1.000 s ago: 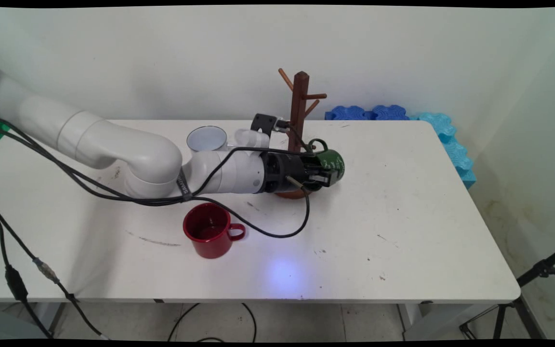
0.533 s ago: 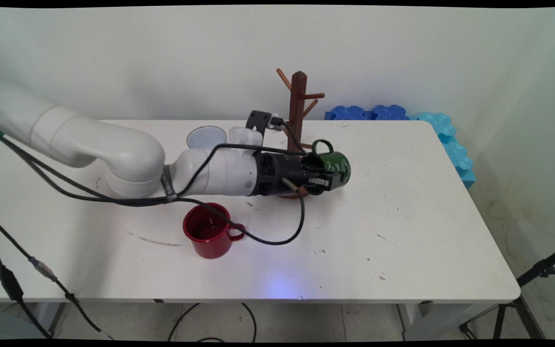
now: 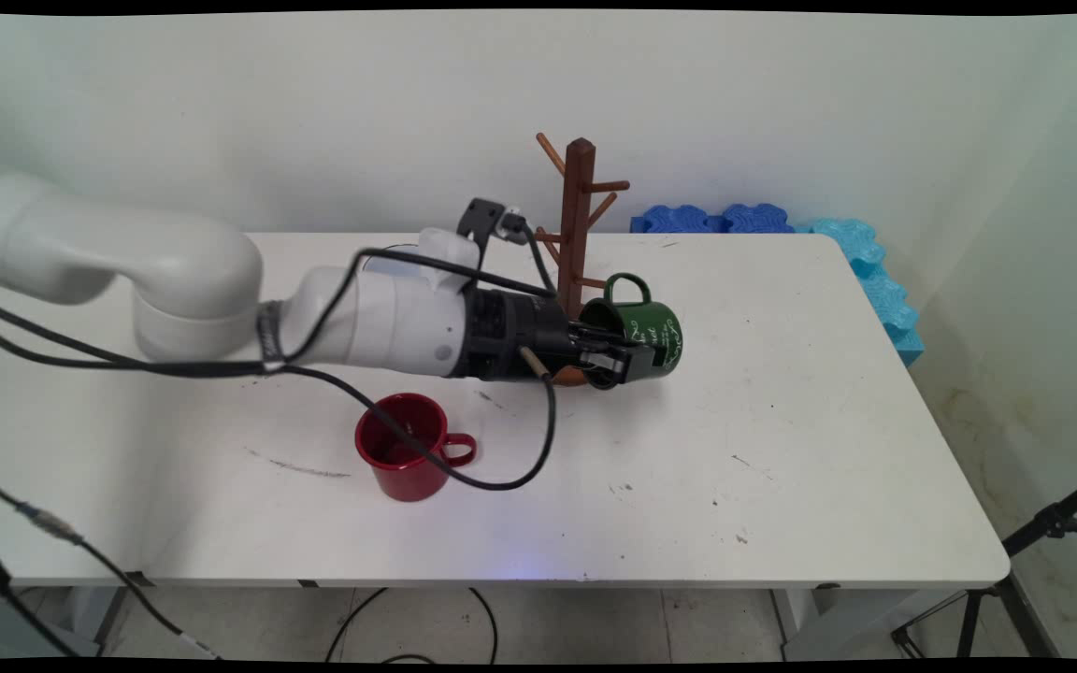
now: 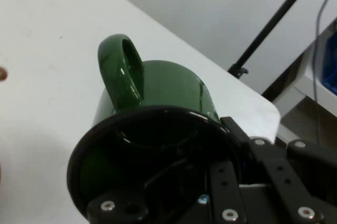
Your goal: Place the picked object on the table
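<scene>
Green mug (image 3: 647,329) clamped at its rim by tool (image 3: 615,359), best kept level beside wooden rack (image 3: 579,224).

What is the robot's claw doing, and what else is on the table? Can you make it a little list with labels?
claw: shut on the rim of the green mug, one finger inside it
green mug: held on its side, handle up, white writing on it
mug tree: brown wood, stands just behind the claw, nothing hanging on its pegs
red mug: upright on the table, handle to the picture's right, nearer the camera than the arm
foam blocks: blue, along the far right edge
</scene>
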{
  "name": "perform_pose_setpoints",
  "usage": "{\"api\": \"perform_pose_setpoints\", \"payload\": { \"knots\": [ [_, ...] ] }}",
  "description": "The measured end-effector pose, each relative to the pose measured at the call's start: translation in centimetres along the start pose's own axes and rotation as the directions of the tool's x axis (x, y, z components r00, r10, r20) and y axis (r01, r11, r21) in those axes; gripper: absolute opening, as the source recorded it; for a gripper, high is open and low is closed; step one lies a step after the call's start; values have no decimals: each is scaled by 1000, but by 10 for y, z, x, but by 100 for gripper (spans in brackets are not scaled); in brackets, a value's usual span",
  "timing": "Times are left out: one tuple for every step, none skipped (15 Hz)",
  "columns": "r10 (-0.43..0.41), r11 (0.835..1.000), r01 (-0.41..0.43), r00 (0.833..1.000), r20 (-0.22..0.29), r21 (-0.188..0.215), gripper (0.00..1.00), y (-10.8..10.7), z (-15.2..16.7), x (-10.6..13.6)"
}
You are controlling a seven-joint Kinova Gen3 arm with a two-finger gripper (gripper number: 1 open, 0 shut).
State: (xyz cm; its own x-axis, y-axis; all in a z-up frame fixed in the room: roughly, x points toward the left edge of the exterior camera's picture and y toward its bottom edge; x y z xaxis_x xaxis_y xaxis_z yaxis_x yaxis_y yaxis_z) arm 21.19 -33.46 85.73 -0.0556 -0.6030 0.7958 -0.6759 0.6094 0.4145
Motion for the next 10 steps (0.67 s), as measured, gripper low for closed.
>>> {"api": "perform_pose_setpoints", "payload": {
  "knots": [
    [15,1000,-15,1000,4,-11,0,3,-6,4],
    [33,999,-33,999,8,-22,0,6,-13,10],
    [48,998,-47,999,13,-27,0,7,-20,14],
    [60,998,-60,998,18,-30,0,7,-25,18],
    [72,997,-71,997,23,-28,0,5,-31,22],
    [83,996,-83,996,28,-27,0,3,-36,25],
    [96,995,-95,995,32,-25,0,0,-41,28],
    [107,994,-106,994,34,-25,0,-2,-44,30],
    [121,992,-120,992,35,-25,0,-4,-48,33],
    [132,991,-131,990,40,-25,0,-6,-52,35]
  ]
}}
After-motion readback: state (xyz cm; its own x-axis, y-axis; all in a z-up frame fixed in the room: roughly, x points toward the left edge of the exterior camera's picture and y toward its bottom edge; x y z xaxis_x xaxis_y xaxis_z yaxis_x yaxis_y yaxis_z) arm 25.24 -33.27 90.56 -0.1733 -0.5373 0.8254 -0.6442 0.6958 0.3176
